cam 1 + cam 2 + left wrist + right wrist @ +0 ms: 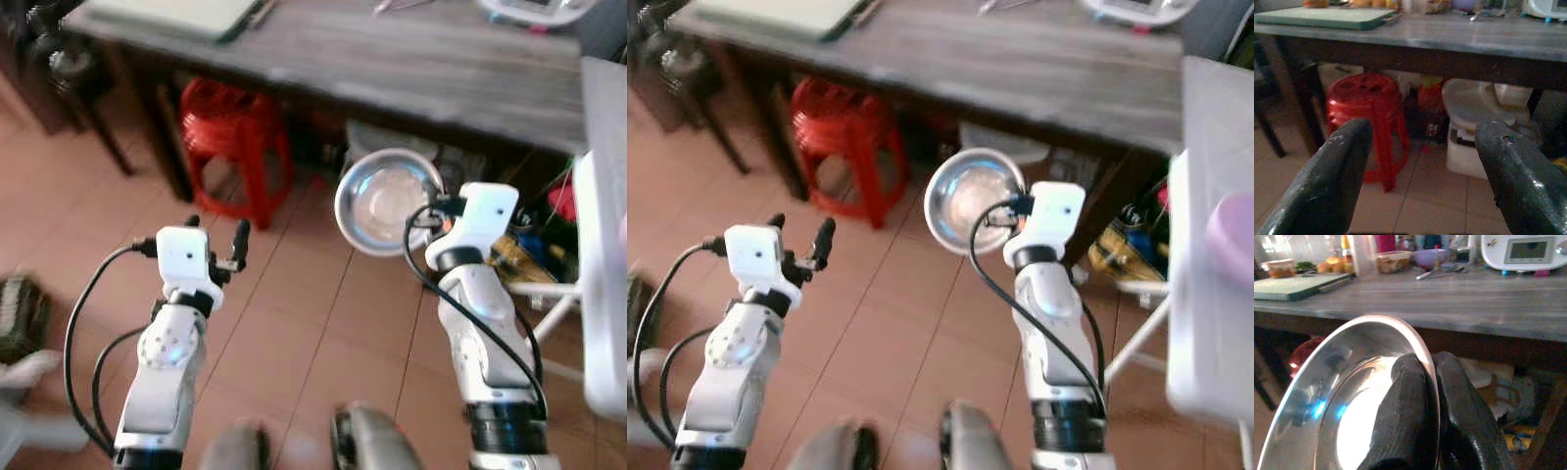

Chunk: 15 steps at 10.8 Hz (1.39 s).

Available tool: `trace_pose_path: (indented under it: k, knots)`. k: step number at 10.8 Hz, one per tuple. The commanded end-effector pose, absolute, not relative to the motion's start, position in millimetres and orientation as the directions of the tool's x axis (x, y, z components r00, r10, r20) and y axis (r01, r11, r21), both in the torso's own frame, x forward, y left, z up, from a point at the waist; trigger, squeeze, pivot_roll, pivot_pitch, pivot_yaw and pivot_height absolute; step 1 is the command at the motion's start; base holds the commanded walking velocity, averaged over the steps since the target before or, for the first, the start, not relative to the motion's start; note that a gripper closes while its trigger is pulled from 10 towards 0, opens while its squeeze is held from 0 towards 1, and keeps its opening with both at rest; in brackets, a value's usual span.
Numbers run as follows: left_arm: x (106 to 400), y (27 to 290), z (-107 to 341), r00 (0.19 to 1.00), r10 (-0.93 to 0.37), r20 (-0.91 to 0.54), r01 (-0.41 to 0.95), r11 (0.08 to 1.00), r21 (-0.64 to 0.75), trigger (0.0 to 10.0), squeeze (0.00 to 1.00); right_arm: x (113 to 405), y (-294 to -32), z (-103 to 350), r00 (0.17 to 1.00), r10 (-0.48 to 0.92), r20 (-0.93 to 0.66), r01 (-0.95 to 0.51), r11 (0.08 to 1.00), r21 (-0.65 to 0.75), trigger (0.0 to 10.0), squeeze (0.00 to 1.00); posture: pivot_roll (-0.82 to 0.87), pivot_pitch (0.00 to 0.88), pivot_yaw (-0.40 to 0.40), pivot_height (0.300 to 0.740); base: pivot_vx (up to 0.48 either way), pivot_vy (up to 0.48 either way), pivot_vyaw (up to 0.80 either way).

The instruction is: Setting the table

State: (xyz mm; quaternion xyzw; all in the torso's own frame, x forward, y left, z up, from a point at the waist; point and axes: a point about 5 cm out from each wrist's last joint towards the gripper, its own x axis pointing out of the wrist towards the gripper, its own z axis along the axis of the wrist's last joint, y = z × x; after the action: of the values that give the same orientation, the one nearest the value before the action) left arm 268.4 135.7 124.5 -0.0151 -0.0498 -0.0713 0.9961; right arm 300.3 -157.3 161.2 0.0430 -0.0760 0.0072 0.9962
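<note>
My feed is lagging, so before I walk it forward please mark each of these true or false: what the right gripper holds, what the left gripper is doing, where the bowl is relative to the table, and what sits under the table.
1. The right gripper is shut on the rim of a metal bowl. True.
2. The left gripper holds a spoon. False: its fingers are spread open with nothing between them.
3. The bowl already rests on the wooden table. False: it is held in the air in front of the table edge, over the tiled floor.
4. A red stool stands under the table. True.
5. A green cutting board lies on the table. True.
</note>
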Motion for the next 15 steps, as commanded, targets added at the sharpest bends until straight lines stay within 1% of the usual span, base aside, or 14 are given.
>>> trace_pose_path:
  k: [1,3,8,11,15]
  knots:
    - [266.9,131.8,126.3,0.980,-0.163,0.111,0.166,0.986,-0.013,10.0,0.00,301.0,-160.5,164.3,0.986,-0.011,0.165,-0.005,0.995,0.095,10.0,0.00,-0.03,0.176,-0.004,0.740,0.480,0.000,0.00]
    - [266.5,130.5,126.4,0.979,-0.171,0.113,0.174,0.985,-0.015,10.0,0.00,301.2,-161.0,164.3,0.986,-0.013,0.165,-0.002,0.996,0.093,10.0,0.00,-0.03,0.177,-0.001,0.740,0.480,0.000,-0.51]
    - [266.2,127.6,127.4,0.977,-0.178,0.117,0.183,0.983,-0.028,10.0,0.00,303.5,-161.3,165.1,0.985,-0.012,0.171,-0.003,0.996,0.088,10.0,0.00,-0.03,0.178,0.000,0.740,0.474,0.000,0.00]
    - [265.6,125.3,130.2,0.974,-0.186,0.130,0.192,0.981,-0.033,10.0,0.00,305.2,-162.9,168.4,0.982,-0.018,0.186,0.002,0.996,0.089,10.0,0.00,-0.03,0.177,-0.001,0.740,0.467,0.000,-0.50]
    - [265.9,127.9,132.6,0.976,-0.174,0.133,0.181,0.983,-0.042,10.0,0.00,316.5,-159.7,170.6,0.983,-0.020,0.184,-0.001,0.993,0.115,10.0,0.00,-0.01,0.172,-0.003,0.740,0.459,0.000,0.00]
